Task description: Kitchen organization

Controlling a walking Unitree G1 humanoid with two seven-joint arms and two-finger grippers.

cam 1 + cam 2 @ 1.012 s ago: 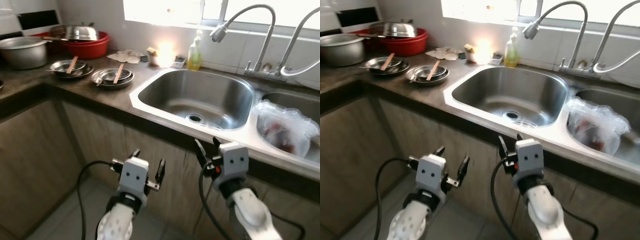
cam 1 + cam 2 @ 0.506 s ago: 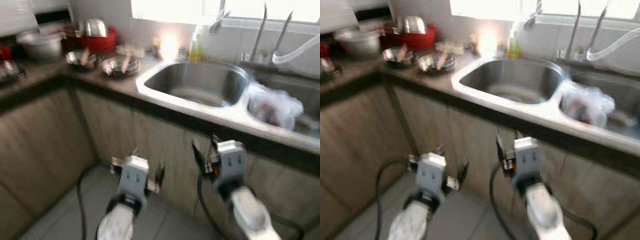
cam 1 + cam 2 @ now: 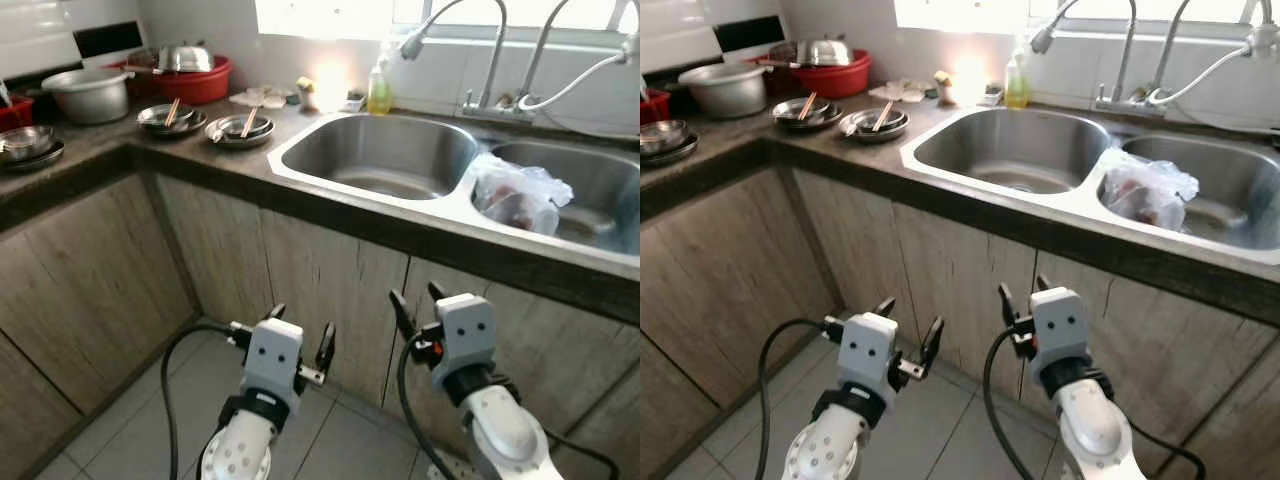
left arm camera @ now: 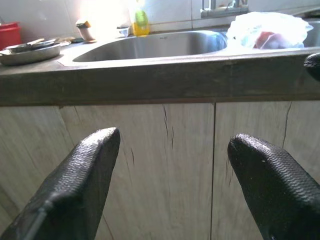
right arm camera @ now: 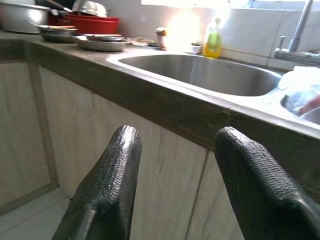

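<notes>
Left eye view: both arms low before the wooden cabinet doors (image 3: 330, 290), below the counter (image 3: 110, 160) edge. Left claw (image 3: 298, 338) spread wide, empty. Right claw (image 3: 415, 300) parted, also empty, fingers pointing up toward the counter front. Double steel sink (image 3: 385, 155) set in the counter; a crumpled plastic bag (image 3: 515, 195) sits at the divider in the right-hand basin. Soap bottle (image 3: 379, 92) stands behind the sink. Steel plates with chopsticks (image 3: 240, 127) lie left of the sink; red basin (image 3: 195, 80) and a large metal pot (image 3: 88, 95) further back. Tiled floor (image 3: 120, 430) beneath.
</notes>
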